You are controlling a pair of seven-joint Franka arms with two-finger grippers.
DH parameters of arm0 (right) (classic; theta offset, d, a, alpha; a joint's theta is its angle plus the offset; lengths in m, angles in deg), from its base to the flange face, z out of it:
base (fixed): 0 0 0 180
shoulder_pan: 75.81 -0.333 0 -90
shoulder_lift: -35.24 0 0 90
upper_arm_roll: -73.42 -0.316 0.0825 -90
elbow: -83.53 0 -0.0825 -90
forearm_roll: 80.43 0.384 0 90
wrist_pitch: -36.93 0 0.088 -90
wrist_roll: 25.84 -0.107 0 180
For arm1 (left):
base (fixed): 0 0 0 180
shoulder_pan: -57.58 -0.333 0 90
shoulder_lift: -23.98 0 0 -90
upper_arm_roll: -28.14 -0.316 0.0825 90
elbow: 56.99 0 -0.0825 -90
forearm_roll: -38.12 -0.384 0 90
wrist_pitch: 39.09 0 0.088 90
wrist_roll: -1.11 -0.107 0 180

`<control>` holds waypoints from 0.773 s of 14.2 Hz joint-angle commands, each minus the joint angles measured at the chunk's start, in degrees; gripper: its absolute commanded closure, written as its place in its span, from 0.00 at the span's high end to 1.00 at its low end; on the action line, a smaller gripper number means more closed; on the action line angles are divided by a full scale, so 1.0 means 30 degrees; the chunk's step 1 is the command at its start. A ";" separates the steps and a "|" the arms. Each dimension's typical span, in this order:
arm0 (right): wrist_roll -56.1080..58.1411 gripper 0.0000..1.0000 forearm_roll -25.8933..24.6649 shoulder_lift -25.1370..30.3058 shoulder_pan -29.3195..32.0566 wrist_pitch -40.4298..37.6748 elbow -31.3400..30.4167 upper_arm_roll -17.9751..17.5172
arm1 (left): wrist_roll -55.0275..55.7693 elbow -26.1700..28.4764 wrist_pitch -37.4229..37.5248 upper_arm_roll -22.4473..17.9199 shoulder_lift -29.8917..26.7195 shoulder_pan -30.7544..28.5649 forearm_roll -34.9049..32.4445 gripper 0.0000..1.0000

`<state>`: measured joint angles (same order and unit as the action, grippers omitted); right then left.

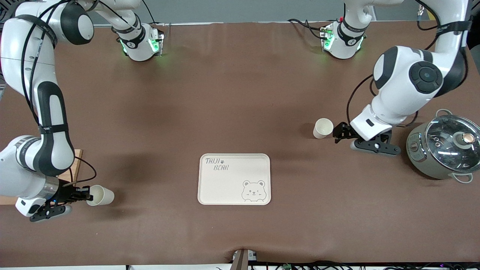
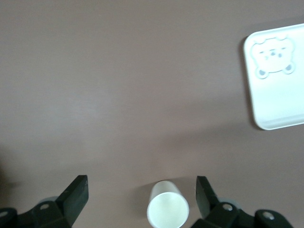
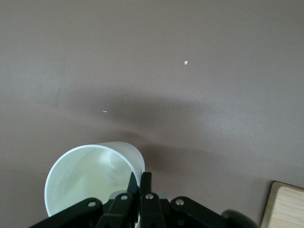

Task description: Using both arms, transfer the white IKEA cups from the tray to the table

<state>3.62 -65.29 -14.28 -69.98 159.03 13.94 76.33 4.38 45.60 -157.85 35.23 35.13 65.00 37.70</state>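
One white cup (image 1: 323, 128) stands on the brown table toward the left arm's end. My left gripper (image 1: 337, 134) is open high above it. In the left wrist view the cup (image 2: 167, 211) sits between the spread fingers (image 2: 75, 195), closer to one of them, untouched; the left gripper (image 2: 141, 184) is high over the table. The second white cup (image 1: 101, 195) is toward the right arm's end, near the front camera. My right gripper (image 1: 83, 195) is shut on its rim. In the right wrist view the right gripper (image 3: 141, 183) pinches the wall of this cup (image 3: 88, 178), one finger inside it.
The cream bear tray (image 1: 210, 195) lies between the two cups, also seen in the left wrist view (image 2: 285, 102). A grey pot with a glass lid (image 1: 442, 146) stands close by the left arm's wrist. A wooden board (image 1: 77, 159) lies under the right arm, its corner (image 3: 285, 206) showing.
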 commanded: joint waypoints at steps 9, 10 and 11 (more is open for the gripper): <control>0.0461 0.25 0.0404 -0.0399 -0.0038 0.1133 -0.0477 -0.0004 | 0.3657 -0.3698 0.2934 0.0743 0.0827 0.0194 -0.0708 1.00; 0.0461 0.32 0.0403 -0.0399 -0.0038 0.1133 -0.0448 -0.0033 | 0.3716 -0.3699 0.2934 0.0743 0.0827 0.0194 -0.0592 1.00; 0.0461 0.40 0.0374 -0.0399 -0.0067 0.1133 -0.0448 -0.0033 | 0.3774 -0.3699 0.2934 0.0743 0.0827 0.0194 -0.0562 1.00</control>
<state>3.87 -65.29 -15.78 -70.09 161.91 13.15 76.29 14.28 35.99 -150.36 37.12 37.11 65.72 37.05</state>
